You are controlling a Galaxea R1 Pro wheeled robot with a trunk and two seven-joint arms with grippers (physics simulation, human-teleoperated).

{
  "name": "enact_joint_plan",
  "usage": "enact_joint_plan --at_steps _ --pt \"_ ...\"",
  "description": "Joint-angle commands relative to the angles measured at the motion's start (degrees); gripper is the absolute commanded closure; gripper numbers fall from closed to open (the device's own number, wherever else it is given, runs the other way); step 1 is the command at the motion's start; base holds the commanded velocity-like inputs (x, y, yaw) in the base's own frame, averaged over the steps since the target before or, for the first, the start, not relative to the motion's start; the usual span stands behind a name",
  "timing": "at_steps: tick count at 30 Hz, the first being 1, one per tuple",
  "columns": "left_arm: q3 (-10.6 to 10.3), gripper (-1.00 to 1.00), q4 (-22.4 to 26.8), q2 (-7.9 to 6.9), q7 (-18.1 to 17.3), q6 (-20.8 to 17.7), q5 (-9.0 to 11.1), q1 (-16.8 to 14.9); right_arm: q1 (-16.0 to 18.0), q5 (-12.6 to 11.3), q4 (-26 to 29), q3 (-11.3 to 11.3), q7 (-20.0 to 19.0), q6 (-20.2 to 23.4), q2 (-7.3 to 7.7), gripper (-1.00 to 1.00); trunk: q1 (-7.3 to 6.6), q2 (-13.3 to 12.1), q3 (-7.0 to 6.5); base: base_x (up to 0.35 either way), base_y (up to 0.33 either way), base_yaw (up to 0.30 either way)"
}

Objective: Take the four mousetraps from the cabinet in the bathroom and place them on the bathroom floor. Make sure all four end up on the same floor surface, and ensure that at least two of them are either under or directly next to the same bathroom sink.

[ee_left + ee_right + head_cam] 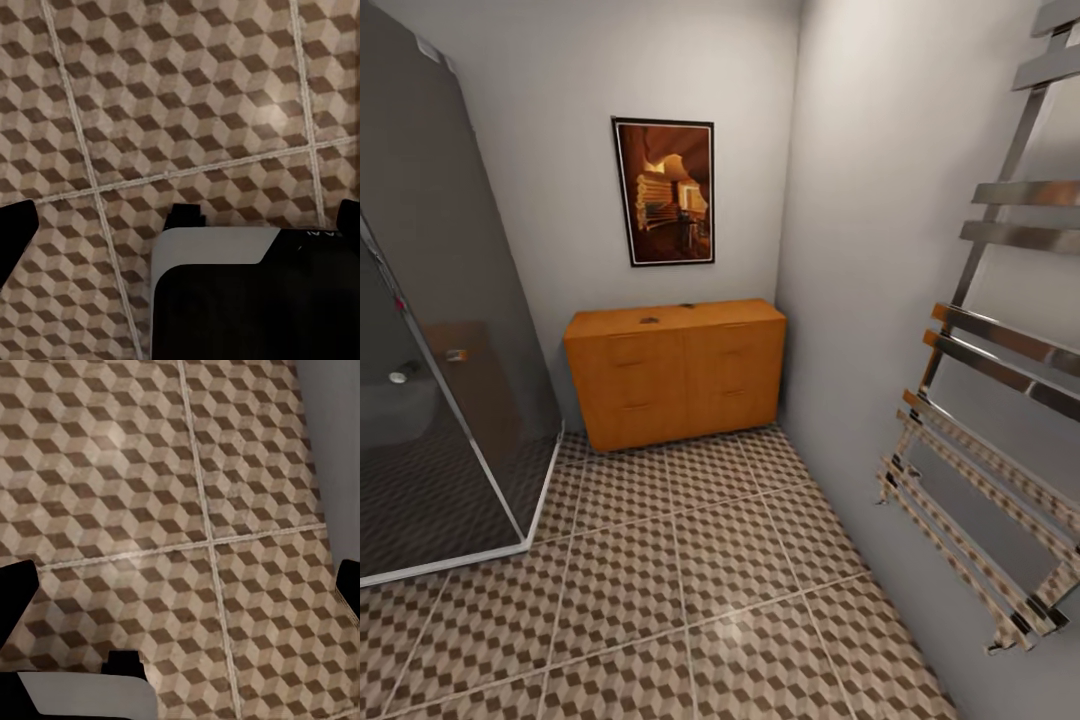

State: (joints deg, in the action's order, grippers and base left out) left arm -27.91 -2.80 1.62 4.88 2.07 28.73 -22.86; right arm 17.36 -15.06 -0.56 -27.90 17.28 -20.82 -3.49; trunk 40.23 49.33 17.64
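Note:
The orange-brown cabinet [675, 372] stands against the far wall, its drawer fronts shut. Two small dark slips lie on its top, one mousetrap [649, 320] near the middle and another mousetrap [687, 306] toward the back; any others are hidden. The cube-patterned bathroom floor [690, 590] stretches from me to the cabinet. In the wrist views both grippers hang over bare tiles: my left gripper [181, 221] and my right gripper [181, 585] are open, fingers spread to the picture's edges, with nothing between them. The sink is out of view.
A dark glass shower enclosure [450, 330] takes up the left side. A chrome towel radiator [990, 420] juts from the right wall. A framed picture [664, 191] hangs above the cabinet. Part of my own white and black body [247, 300] shows below the left gripper.

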Motion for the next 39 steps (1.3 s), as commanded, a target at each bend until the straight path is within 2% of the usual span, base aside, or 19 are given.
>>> enact_joint_plan --at_steps 1,11,28,39 --pt "-0.5 -1.0 -0.2 0.05 0.0 0.2 0.5 -0.1 0.0 -0.5 -0.1 -0.5 0.1 -0.2 -0.02 -1.0 0.04 0.0 0.07 0.329 -0.076 0.0" --pt "-0.5 -1.0 -0.2 0.05 0.0 0.2 0.5 -0.1 0.0 -0.4 -0.1 -0.5 0.1 -0.2 -0.16 -1.0 0.04 0.0 0.07 0.328 -0.083 0.035" --pt "-0.5 -1.0 -0.2 0.05 0.0 0.2 0.5 -0.1 0.0 -0.4 -0.1 -0.6 0.1 -0.2 -0.2 -1.0 0.04 0.0 0.07 0.323 -0.092 0.251" --pt "-0.5 -1.0 -0.2 0.05 0.0 0.2 0.5 -0.1 0.0 -0.4 -0.1 -0.6 0.1 -0.2 -0.12 -1.0 0.04 0.0 0.07 0.316 -0.092 0.033"
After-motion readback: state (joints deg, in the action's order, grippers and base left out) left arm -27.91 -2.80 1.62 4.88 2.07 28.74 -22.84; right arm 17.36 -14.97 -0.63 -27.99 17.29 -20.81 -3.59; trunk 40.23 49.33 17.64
